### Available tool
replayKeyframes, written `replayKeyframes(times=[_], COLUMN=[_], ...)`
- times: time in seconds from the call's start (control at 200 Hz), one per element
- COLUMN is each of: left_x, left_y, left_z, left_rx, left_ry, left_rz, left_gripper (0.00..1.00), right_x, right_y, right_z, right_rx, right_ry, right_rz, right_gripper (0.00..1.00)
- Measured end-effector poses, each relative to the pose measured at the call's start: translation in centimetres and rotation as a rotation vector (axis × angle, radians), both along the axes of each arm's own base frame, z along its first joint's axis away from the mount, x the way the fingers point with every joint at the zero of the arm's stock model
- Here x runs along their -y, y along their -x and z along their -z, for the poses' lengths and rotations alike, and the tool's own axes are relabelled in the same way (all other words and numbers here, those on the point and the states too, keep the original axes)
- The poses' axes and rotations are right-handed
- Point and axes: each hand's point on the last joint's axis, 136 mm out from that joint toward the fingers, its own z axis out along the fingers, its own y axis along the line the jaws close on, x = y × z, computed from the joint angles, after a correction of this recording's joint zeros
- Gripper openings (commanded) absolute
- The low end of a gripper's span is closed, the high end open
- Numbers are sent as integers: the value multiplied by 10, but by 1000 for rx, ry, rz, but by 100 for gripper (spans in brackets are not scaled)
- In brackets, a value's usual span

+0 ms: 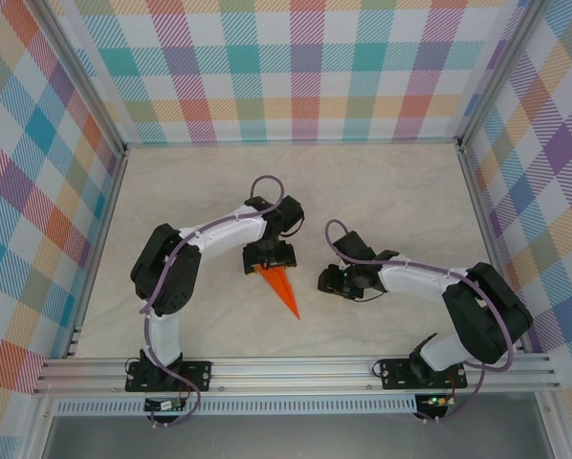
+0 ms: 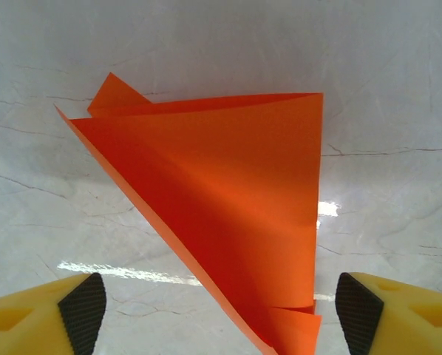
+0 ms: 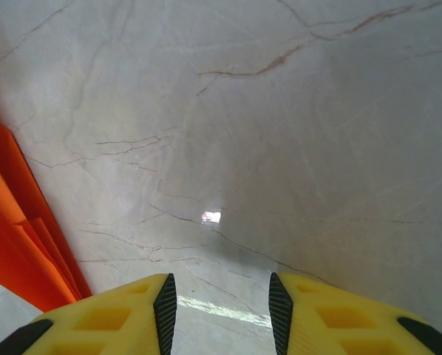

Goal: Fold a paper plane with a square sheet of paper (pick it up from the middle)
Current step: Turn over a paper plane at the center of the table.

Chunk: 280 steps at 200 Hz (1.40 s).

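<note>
Orange paper: the paper plane (image 1: 282, 289), a narrow pointed dart of smooth creased layers, lies mid-table with its tip toward the near edge.
Left gripper (image 1: 270, 258): over the tail, jaws wide, pads (image 2: 82, 310) clear of the paper.
Right gripper (image 3: 222, 299): just beside the plane, part open, empty.
Table (image 1: 391, 191): pale, marbled, glossy; runs wide to the plaid walls (image 1: 286, 67).

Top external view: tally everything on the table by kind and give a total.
Orange paper plane: 1
Robot arms: 2, one ending in the left hand, one in the right hand
Total: 3
</note>
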Motion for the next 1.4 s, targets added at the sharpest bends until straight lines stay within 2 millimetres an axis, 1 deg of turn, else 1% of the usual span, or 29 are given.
replayKeyframes(times=[0.04, 0.11, 0.155, 0.295, 0.42, 0.465, 0.52, 0.64, 0.75, 0.87, 0.935, 1.12, 1.4], left_x=[-1, -2, -5, -20, -26, -27, -26, -26, -29, -32, -34, -38, -39], left_y=[0, -1, 0, 14, 21, 21, 21, 21, 24, 27, 29, 30, 31], left_z=[0, 0, 1, 5, 3, 3, 2, 1, 2, 6, 6, 1, 5], left_rx=[3, 12, 14, 0, 0, 4, 12, 31, 34, 36, 39, 61, 60], left_ry=[-6, -14, -22, -48, -47, -44, -36, -17, -16, -16, -19, -13, -14], left_rz=[2, 2, 0, -6, -13, -17, -19, -23, -24, -25, -27, -25, -25], left_gripper=[77, 72, 70, 65, 62, 61, 58, 51, 49, 46, 40, 39, 39], right_x=[-2, -8, -13, -26, -38, -42, -46, -57, -69, -84, -90, -102, -114], right_y=[0, -2, -2, -2, -7, -9, -10, -8, -6, -7, -8, -8, -6], right_z=[-1, -5, -7, -16, -21, -22, -22, -20, -21, -20, -19, -17, -17], right_rx=[2, 8, 12, 24, 24, 21, 17, -3, -18, -37, -44, -62, -74], right_ry=[-12, -43, -68, -135, -164, -171, -181, -205, -236, -266, -274, -291, -311], right_rz=[-4, -16, -29, -74, -107, -117, -131, -172, -219, -255, -269, -306, -336], right_gripper=[41, 45, 46, 47, 47, 47, 48, 53, 55, 55, 55, 55, 53])
